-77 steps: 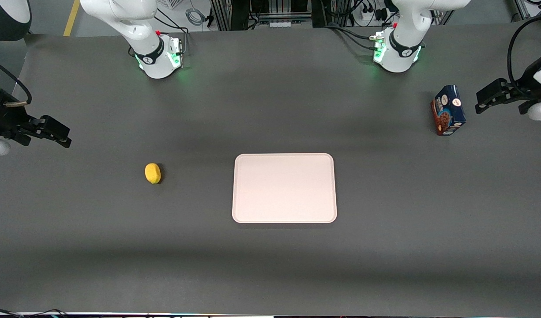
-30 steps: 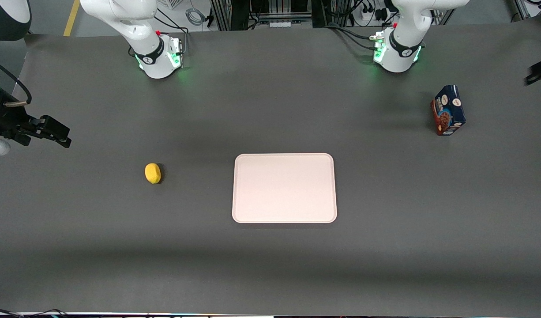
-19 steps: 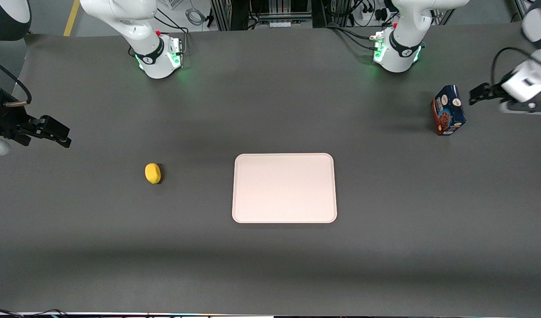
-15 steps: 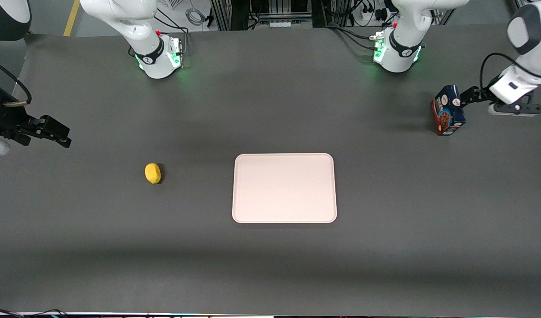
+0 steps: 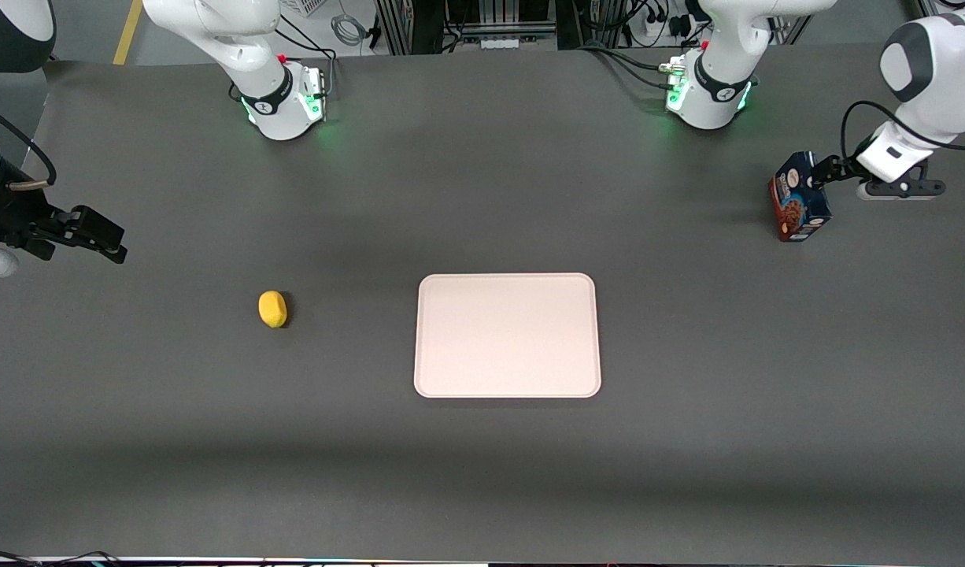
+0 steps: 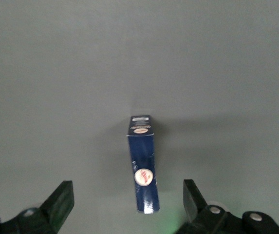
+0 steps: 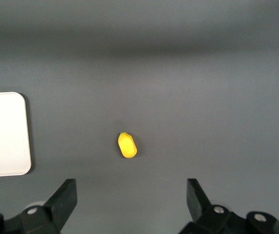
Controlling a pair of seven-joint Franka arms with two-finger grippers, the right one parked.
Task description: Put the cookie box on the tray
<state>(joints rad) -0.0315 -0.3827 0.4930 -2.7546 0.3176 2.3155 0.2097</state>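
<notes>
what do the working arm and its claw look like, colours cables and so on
The left arm has glossy white shells with a dark grey round joint cap. A black cable loops from it down to the white wrist block. Its claw, by the cookie box, is black, with two flat dark fingers spread open. The white base wears a black band and glows green.

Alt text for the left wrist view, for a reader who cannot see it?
A small dark navy-blue rectangular cookie box stands on the grey table, centred between the open fingers of the left arm's hand, which is above the box and not touching it.
</notes>
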